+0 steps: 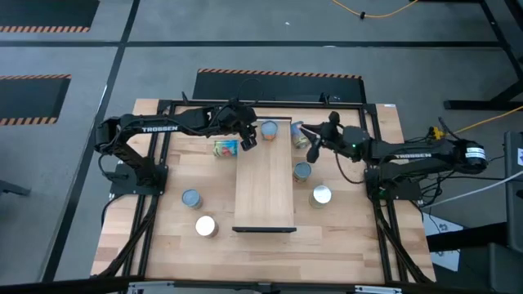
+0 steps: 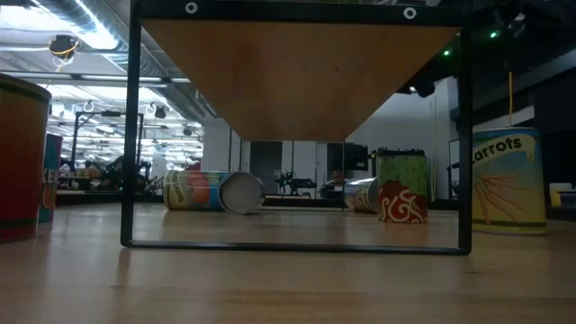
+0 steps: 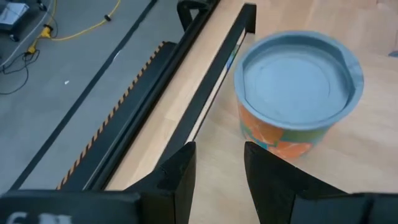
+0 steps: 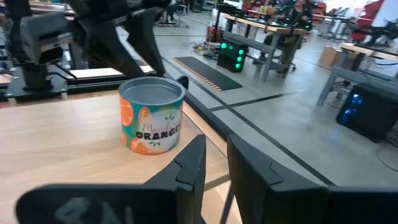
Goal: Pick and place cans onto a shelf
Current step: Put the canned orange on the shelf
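**Overhead, my two empty grippers flank the far end of the shelf**

Seen from above, my left gripper [image 1: 248, 140] hangs by the shelf's far left corner. Its dark, blocky fingers [image 3: 180, 177] are parted with nothing between them. My right gripper [image 1: 313, 151] hangs just right of the shelf, its fingers [image 4: 193, 165] a narrow gap apart and also empty.

The shelf [image 1: 264, 192] is a long, pale, smooth wooden board with a dark lip at each short end. Its long axis runs from near to far down the middle of the table [image 1: 343, 237], which is darker planked wood inside a black frame.

At the shelf's far end an orange-labelled can [image 1: 269, 129] stands upright with its dull grey round lid facing up. It is a short cylinder with a raised rim.

A colourful can [image 1: 226, 148] lies on its side just left of the shelf, its long axis running left to right. Another can [image 1: 298, 133] lies tipped beside my right gripper.

Right of the shelf a grey-topped can [image 1: 302, 171] and a white-topped can [image 1: 322, 195] stand upright. On the left, nearer, stand a second grey-topped can [image 1: 191, 198] and a second white-topped can [image 1: 206, 226].

Grey floor [image 1: 245, 33] with orange-and-black hazard strips surrounds the table.
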{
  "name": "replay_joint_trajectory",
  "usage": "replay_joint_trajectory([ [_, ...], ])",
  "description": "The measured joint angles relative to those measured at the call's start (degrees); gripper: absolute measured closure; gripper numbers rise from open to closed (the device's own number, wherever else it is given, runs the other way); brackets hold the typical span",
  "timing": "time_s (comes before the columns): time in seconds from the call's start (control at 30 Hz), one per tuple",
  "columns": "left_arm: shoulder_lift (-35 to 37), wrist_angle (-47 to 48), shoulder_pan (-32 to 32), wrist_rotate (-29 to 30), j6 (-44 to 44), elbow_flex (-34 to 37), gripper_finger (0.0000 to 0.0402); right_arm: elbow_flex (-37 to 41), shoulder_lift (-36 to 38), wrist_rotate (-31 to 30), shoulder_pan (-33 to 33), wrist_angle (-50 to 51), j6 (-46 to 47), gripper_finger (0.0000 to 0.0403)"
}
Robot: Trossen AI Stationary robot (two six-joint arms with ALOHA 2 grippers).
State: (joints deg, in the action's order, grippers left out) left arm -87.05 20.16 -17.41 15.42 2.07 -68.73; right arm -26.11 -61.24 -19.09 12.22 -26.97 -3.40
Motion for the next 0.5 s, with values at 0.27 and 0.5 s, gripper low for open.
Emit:
replay_joint_trajectory([
  [0.27,0.0,-0.6,1.0,0.0,0.0,0.0,0.0273,0.0,-6.8,1.3,2.5,-6.7,-0.1,0.0331],
  [0.5,0.0,-3.4,2.1,-0.1,0.0,0.0,0.0273,0.0,-10.9,1.4,3.7,-9.8,0.3,0.0331],
])
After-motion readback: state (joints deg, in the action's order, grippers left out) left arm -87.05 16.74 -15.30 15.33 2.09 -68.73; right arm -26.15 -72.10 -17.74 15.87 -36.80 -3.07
